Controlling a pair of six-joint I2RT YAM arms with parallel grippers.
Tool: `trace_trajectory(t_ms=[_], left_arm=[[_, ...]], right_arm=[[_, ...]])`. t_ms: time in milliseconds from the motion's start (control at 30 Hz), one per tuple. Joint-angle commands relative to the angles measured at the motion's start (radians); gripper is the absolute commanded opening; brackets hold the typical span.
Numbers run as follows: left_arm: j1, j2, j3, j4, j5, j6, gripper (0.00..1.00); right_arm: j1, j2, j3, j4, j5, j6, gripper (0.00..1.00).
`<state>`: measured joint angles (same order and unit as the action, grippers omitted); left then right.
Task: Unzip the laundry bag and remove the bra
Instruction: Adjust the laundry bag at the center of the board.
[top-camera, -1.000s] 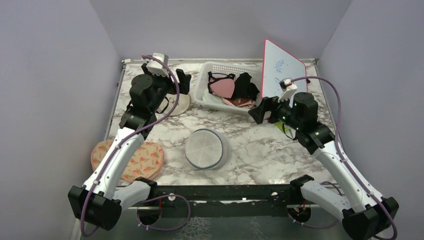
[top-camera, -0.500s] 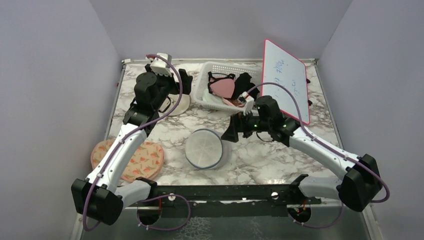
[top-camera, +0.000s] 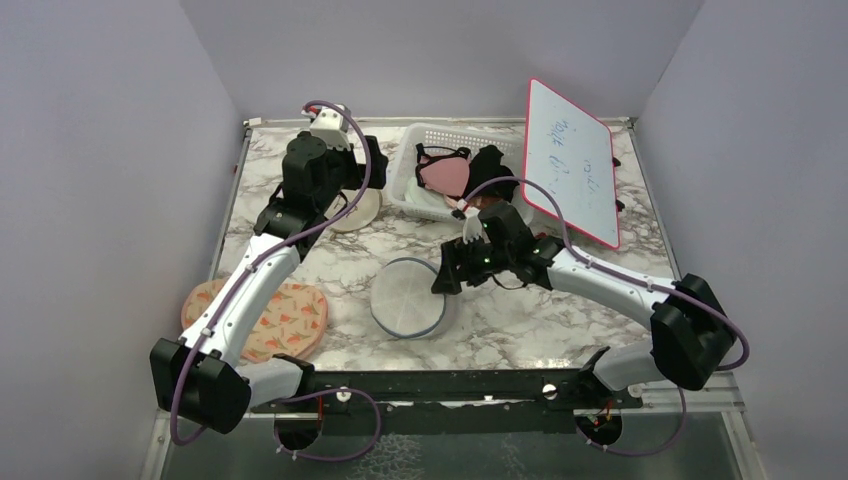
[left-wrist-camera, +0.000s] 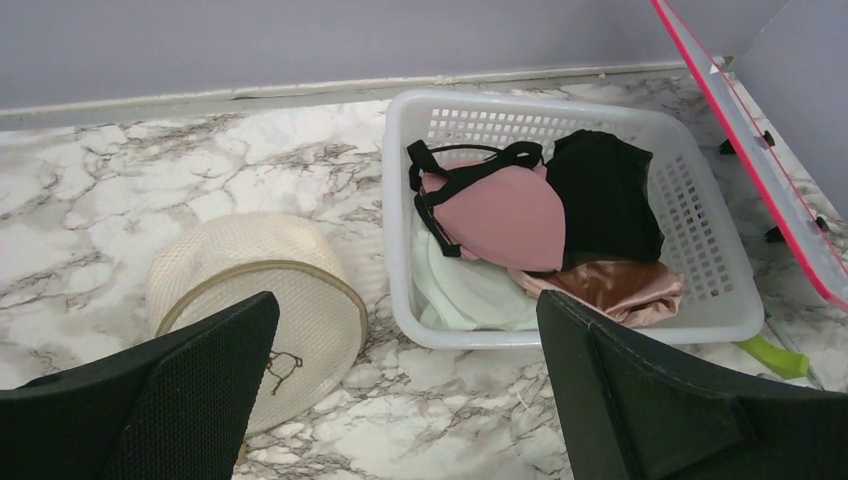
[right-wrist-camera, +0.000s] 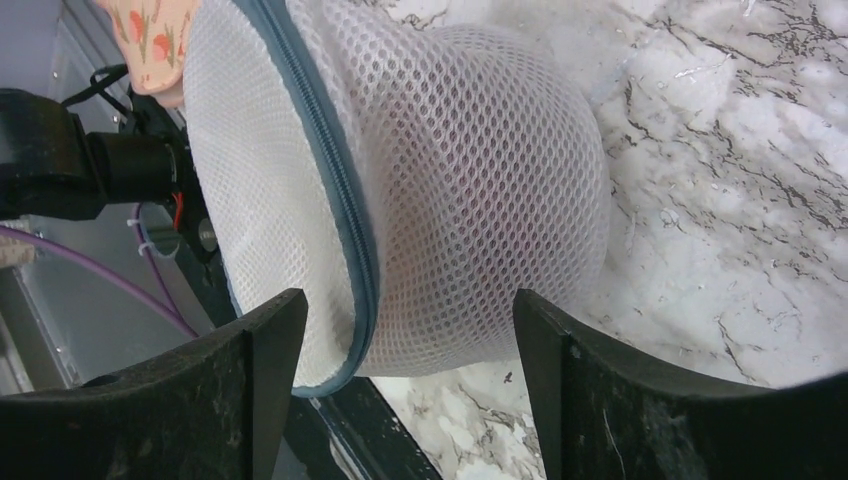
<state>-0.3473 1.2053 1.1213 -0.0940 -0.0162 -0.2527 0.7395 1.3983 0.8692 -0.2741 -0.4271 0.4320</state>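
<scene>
A white marble-patterned tabletop (top-camera: 520, 320) with grey veins is boxed in by plain lilac walls: the back wall (top-camera: 440, 50) along its far edge, the left wall (top-camera: 100, 150) and the right wall (top-camera: 760, 150). A black rail (top-camera: 450, 384) runs along the near edge. Light is soft and even.

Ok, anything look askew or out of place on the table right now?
The laundry bag is upright: its zip ring faces up. The cream case beside the basket also lies with its round face up. Nothing looks spilled or torn.
</scene>
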Motion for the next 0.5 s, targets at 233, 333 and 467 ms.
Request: trace_trajectory(t_ms=[233, 333, 467], left_arm=[[-0.004, 0.019, 0.033, -0.026, -0.016, -0.012, 0.99], [-0.009, 0.035, 0.042, -0.032, 0.013, -0.006, 0.99], [-0.017, 0.060, 0.076, -0.071, 0.012, 0.012, 0.99]], right_arm=[[0.006, 0.058, 0.068, 0.039, 0.171, 0.015, 0.67], [0.004, 0.103, 0.133, -0.013, 0.197, -0.078, 0.58], [-0.004, 0.162, 0.209, -0.058, 0.195, -0.191, 0.43]])
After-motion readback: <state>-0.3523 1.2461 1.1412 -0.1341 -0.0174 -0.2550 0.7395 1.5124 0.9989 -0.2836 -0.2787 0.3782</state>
